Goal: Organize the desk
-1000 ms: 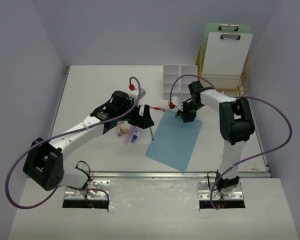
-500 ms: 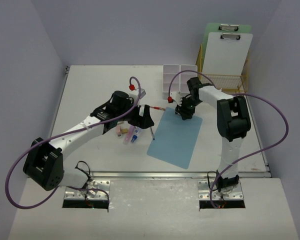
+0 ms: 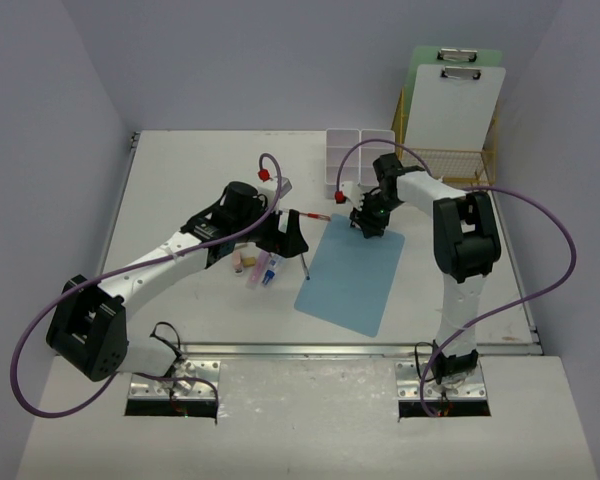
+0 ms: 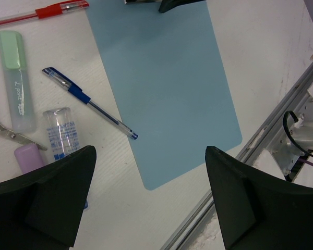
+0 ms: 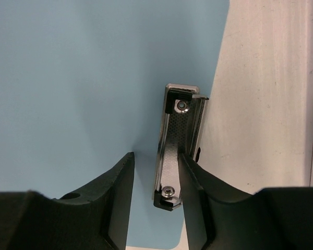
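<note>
**A:** Where was the desk, and what had changed on it?

**B:** The desk (image 3: pixel 180 170) lay flat beneath both arms and filled the middle of the top view, with its metal rail along the near edge. The blue clipboard (image 3: pixel 352 275) lay flat on it, right of centre. Over the last second the board had turned a little where it lay.

**A:** What turned it?

**B:** The right gripper (image 3: pixel 368 220), as far as I could judge. It had crept toward the board's far end, where the metal clip (image 5: pixel 180 143) sat. In the wrist view its jaws stood part spread. One finger was over the blue surface and the other lay against the clip's side, with a gap showing, so nothing was pinched yet.

**A:** And the other arm?

**B:** The left gripper (image 4: pixel 149 156) had not moved. It hung spread wide and empty above the desk, left of the board, with the blue pen (image 4: pixel 88 102), red pen (image 4: pixel 39 11) and green highlighter (image 4: pixel 15 73) loose beside it.

**A:** What did that mean for the tidying?

**B:** It looked early. The right arm seemed to be seeking a hold on the clip, probably to carry the board to the gold wire rack (image 3: pixel 460 165). The small items were all unsorted.
</note>
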Robot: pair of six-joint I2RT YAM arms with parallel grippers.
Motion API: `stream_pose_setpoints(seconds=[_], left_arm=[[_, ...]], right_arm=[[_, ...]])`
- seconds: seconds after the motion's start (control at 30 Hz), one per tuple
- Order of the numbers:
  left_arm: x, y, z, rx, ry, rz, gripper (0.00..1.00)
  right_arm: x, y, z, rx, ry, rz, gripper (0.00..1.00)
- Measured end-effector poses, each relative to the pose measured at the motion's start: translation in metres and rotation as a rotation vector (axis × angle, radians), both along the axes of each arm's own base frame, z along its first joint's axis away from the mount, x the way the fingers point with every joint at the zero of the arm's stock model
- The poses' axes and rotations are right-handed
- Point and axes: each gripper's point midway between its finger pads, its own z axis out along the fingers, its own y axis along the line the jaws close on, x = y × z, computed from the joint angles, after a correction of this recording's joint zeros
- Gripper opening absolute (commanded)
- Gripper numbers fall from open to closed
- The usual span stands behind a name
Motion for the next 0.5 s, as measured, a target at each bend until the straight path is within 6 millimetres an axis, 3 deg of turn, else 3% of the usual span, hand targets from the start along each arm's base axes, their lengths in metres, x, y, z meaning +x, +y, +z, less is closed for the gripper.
stream_pose_setpoints(seconds=[0.37, 0.5], left_arm=[[0.0, 0.0, -0.0004, 0.001, 0.001, 0.0, 0.84], [0.0, 0.0, -0.0005, 0.001, 0.001, 0.0, 0.83]], right_arm=[[0.0046, 0.0004, -0.0004, -0.013, -0.031, -0.009, 0.04], [0.0005, -0.0006, 0.0033, -0.025, -0.04, 0.004, 0.0]])
